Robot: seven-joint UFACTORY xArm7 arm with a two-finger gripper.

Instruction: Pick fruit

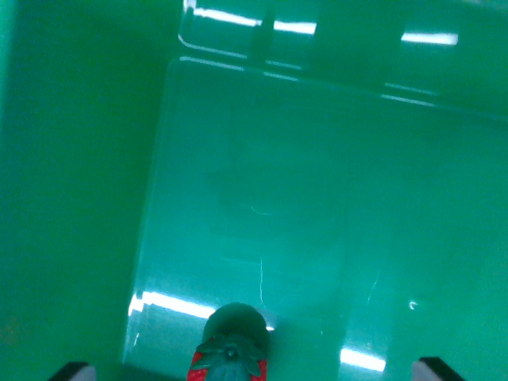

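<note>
Seen from the wrist, at the bottom edge: two dark corners of the end effector [254, 373], one at the lower left, one at the lower right, set wide apart. Between them, a small red strawberry-shaped fruit with a green leafy cap [228, 363], cut off by the lower edge of the frame. Cannot tell whether the fingertips touch the fruit or merely flank it; cannot tell how far open the end effector stands, since only those corners show. Behind the fruit, a rounded dark shadow on the surface. Spreading outward and upward, a smooth, glossy green bin floor [317, 206], flat, faintly scratched, with bright streaks of reflected light. Along the wrist view's left, a matte green wall [71, 175], rising steeply. At the top, a rounded shiny green rim [238, 40] with white highlights.
</note>
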